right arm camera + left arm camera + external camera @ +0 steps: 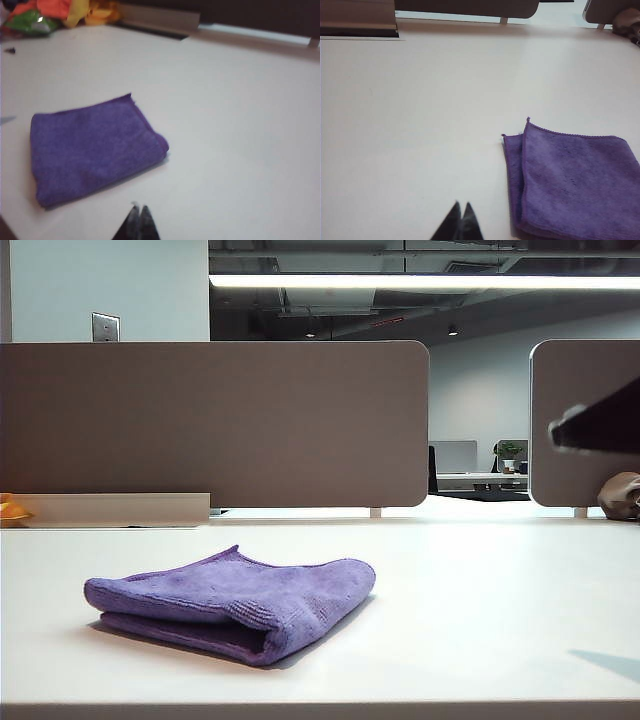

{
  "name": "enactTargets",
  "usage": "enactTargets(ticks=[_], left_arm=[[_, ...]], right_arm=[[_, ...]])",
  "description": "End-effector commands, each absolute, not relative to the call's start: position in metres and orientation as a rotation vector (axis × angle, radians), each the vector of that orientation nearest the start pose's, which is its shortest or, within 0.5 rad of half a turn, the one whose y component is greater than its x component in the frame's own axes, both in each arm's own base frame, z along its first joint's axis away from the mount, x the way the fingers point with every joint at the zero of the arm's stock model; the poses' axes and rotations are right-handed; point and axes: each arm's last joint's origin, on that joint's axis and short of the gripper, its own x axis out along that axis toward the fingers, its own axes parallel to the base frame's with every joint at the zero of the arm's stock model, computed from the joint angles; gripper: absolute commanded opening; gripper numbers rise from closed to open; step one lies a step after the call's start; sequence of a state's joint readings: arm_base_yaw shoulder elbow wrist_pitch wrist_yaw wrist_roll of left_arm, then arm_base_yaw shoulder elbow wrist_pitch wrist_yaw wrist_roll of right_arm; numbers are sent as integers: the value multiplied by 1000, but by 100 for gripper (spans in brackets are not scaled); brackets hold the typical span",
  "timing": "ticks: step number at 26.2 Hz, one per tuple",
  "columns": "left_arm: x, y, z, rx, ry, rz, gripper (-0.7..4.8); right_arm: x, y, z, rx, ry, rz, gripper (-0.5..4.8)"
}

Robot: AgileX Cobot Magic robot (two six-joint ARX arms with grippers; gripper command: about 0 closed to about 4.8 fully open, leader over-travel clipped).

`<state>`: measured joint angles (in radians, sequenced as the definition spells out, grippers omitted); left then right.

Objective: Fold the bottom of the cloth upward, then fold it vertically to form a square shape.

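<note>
Both folds looked done: the cloth (pixel 232 602) lay as a neat square on the table (pixel 480 590). My left gripper (pixel 459 207) and right gripper (pixel 138 211) hung above, jaws together, empty.

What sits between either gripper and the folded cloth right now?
Nothing visible. In both wrist views only bare table separates the shut left gripper and the shut right gripper from the cloth. The brownish-grey lump sits far off at the table's back edge.
</note>
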<state>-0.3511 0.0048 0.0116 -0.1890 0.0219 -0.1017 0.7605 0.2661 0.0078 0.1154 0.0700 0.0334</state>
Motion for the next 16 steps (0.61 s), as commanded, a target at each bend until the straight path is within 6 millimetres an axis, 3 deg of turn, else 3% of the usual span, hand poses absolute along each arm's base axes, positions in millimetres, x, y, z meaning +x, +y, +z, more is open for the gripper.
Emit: enactTargets(ticks=[1, 10, 16], left_arm=[[90, -33, 148, -66, 197, -358, -3], [95, -13, 148, -87, 188, -142, -3], [96, -7, 148, -93, 185, -76, -3]], right_arm=[[85, 69, 160, 8, 77, 628, 0], [97, 32, 169, 45, -37, 267, 0], [95, 22, 175, 55, -111, 179, 0]])
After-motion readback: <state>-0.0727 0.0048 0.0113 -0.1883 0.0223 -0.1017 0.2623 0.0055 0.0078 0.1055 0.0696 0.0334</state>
